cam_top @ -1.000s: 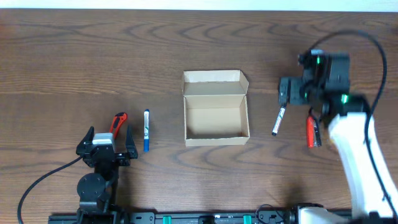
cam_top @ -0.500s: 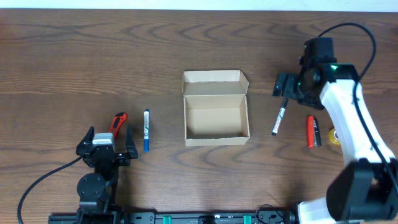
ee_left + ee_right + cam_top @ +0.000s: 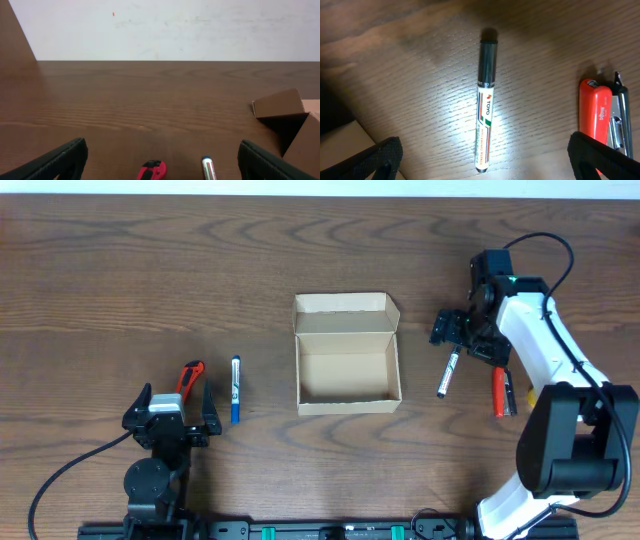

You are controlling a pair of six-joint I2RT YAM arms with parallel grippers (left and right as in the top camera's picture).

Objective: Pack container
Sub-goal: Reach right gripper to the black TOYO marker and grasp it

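The container (image 3: pixel 347 355) is an open tan cardboard box in the middle of the table, its flap lid folded back and nothing inside. To its right lies a black-capped white marker (image 3: pixel 448 372), seen lit in the right wrist view (image 3: pixel 485 107). My right gripper (image 3: pixel 467 340) hovers over that marker's upper end, open, its fingers (image 3: pixel 382 157) wide on either side of the marker. My left gripper (image 3: pixel 172 402) stands open near the front edge, just in front of a red utility knife (image 3: pixel 152 171) and a blue-capped marker (image 3: pixel 208 169).
A red tool (image 3: pixel 499 390) and a dark metal piece (image 3: pixel 619 130) lie side by side right of the black marker. The container's flap (image 3: pixel 285 107) shows at the right edge of the left wrist view. A white wall rises behind the table.
My right arm has swung left and down toward the black marker, with the wrist turned over it. The left arm and all objects have stayed put.
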